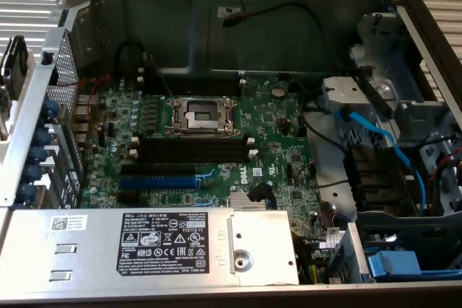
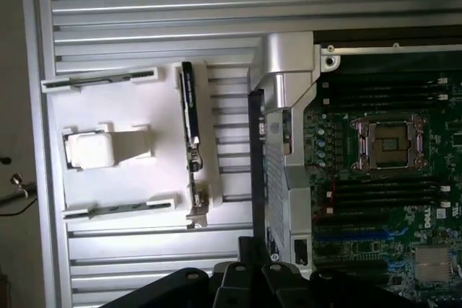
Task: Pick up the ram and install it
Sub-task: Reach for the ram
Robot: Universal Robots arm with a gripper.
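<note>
Outside the open grey sheet-steel computer case (image 1: pixel 238 27), just beside it: a white plastic fixture plate (image 2: pixel 130 185), flat and matt, lying on a ribbed aluminium table (image 2: pixel 144 5).

Standing on edge in a white slotted holder on that plate: the ram (image 2: pixel 189 117), a long, thin, flat dark-green memory stick. It has a pale label strip along part of its length and small components on the rest. It is apart from the case and seated in no board slot.

Near the case wall: gripper (image 2: pixel 249 279), black, matt, angular; claw closed with nothing in it, clear of the ram.

Inside the case, from the exterior view's left:
- glossy green circuit board (image 1: pixel 285 146)
- long blue slot (image 1: pixel 155 180)
- long black slots with white end clips (image 1: pixel 191 151)
- square bright-metal processor socket (image 1: pixel 204 115)
- light-blue flat cables (image 1: pixel 393 146)

Along the case edge nearest the exterior camera: grey metal power supply box with a black printed label (image 1: pixel 180 239).
</note>
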